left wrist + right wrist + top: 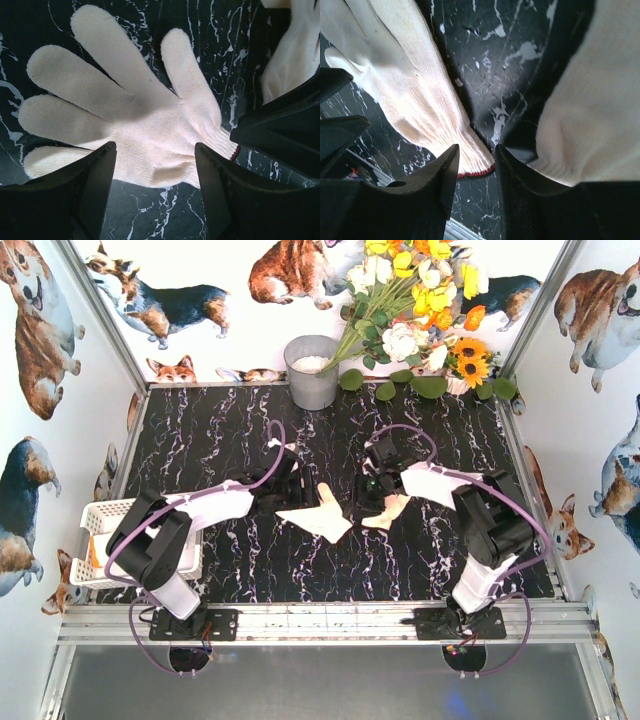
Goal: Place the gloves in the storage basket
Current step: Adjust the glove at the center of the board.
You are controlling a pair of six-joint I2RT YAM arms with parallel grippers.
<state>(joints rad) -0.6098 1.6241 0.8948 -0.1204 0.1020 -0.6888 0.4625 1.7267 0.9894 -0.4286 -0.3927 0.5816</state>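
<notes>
the left gripper (pixel 155 185) is hovering over a glove (pixel 135 115) with its jaws wide apart, one on each side of the palm at the bottom of the wrist frame. judging from this, the step in hand is the pick. it should be coming straight down until both tips are touching the table (pixel 220 440), then closing across the palm so the thin knit is bunching into a fold, not slipping out.

the right gripper (pixel 495 195) is sitting just beside the same glove's red-edged cuff, its jaws part open. i cannot tell whether it is pinching anything, so the left one should be keeping clear of it.

the glove is lying flat and limp at the centre of the top view, cream knit, fingers spreading toward the upper left of the left wrist frame. a second glove (pixel 600 100) is lying just beside it. the basket (pixel 100 515) is sitting at the lower left of the top view, well apart, partly under the left arm.
</notes>
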